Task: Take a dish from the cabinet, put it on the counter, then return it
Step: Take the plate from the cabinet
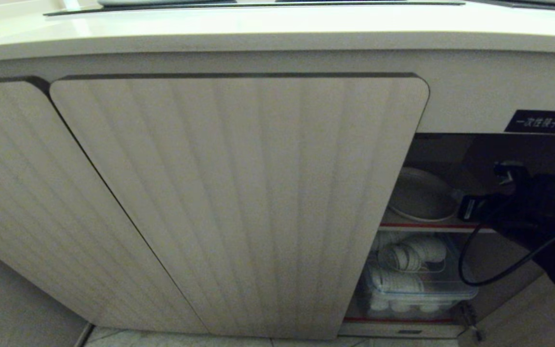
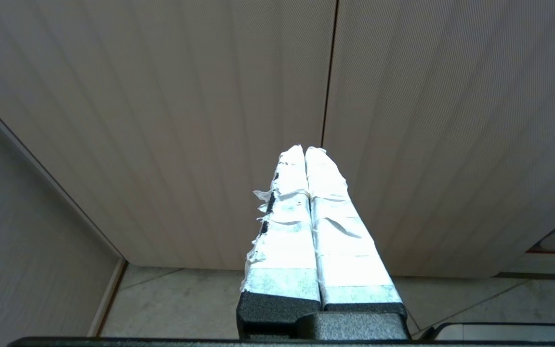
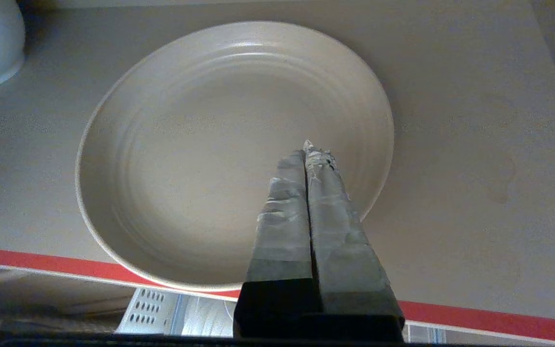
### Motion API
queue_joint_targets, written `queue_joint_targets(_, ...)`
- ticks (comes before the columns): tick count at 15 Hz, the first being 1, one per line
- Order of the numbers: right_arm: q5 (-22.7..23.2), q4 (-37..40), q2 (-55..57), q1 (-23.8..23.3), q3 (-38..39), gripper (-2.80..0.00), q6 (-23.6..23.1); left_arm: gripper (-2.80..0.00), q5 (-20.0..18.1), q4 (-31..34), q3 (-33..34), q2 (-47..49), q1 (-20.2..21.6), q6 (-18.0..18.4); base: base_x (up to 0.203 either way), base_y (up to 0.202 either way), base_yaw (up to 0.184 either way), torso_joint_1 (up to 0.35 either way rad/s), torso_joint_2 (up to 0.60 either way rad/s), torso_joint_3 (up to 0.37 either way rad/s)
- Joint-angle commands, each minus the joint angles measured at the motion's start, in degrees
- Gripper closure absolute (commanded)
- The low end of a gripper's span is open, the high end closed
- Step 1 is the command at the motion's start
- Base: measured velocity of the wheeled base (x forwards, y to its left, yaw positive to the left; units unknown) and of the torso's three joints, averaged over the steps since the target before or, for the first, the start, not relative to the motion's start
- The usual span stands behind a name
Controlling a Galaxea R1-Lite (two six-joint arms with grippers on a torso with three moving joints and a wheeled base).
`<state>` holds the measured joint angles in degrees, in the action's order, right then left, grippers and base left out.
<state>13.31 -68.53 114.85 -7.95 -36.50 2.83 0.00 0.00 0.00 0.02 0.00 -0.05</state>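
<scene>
The dish [image 3: 200, 144] sits empty on the cabinet [image 1: 239, 202] shelf [image 3: 475, 120], its edge overhanging the red-striped front; the right gripper [image 3: 309, 147] hovers above, jaws pressed together. A clear bin [image 1: 415, 284] below holds white crockery. The left gripper [image 2: 305, 150], jaws together, faces closed doors.

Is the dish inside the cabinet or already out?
Inside. The dish lies flat on the red-edged shelf, its near rim just overhanging that edge; the shut right pincer hovers above it, holding nothing.

The cabinet door [image 1: 239, 202] hides part of the dish [image 1: 422, 195]; the frame edge cuts off the right arm [image 1: 547, 212].
</scene>
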Motion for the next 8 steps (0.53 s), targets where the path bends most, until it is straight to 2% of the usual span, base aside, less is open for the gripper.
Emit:
queue_joint_targets(1,0.1,-1.2,0.1,0.4,0.9,0.00,0.0,0.00,0.0,0.0,0.0,0.0,0.0,0.0,0.000,0.000,0.000,0.000,0.00,0.000)
queue_joint_targets(8,0.1,-2.2,0.4,1.2,1.5,0.00,0.0,0.00,0.0,0.0,0.0,0.0,0.0,0.0,0.000,0.000,0.000,0.000,0.00,0.000)
